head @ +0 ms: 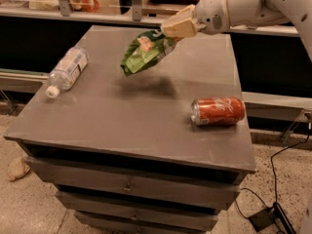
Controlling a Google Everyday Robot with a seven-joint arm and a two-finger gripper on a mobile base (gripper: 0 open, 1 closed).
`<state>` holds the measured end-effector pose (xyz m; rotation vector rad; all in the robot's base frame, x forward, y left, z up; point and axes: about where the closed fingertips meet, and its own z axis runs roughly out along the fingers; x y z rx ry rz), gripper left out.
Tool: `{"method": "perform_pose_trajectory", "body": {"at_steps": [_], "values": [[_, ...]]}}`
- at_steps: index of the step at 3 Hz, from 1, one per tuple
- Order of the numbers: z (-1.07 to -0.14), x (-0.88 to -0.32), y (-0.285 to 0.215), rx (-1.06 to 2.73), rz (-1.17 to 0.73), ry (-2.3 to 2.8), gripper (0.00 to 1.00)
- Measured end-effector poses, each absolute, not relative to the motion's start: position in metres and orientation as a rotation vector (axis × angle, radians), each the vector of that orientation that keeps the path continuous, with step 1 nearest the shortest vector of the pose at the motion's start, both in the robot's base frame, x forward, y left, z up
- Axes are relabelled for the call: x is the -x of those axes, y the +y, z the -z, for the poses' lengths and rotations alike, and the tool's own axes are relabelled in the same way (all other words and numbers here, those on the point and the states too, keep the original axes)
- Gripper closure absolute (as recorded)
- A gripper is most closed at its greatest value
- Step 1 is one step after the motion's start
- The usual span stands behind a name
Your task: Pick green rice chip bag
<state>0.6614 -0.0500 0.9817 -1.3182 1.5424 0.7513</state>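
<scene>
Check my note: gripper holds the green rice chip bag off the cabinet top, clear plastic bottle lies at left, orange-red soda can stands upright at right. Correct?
One error: the camera view shows the orange-red soda can lying on its side at right. The rest holds: the gripper holds the green rice chip bag off the cabinet top; the clear plastic bottle lies at left.

white robot arm [253, 4] reaches in from upper right, beige two-finger gripper [167, 32] held aloft, pinching crumpled light-green foil snack bag [144, 56].

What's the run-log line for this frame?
gripper: over far table edge, shut on green rice chip bag | bag: airborne | can, bottle: lying on table
</scene>
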Motion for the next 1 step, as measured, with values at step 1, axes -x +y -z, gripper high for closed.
{"method": "perform_pose_trajectory", "body": {"at_steps": [1], "values": [[-0.9817, -0.6614, -0.0500, 1.318, -0.751, 1.542, 1.00]]}}
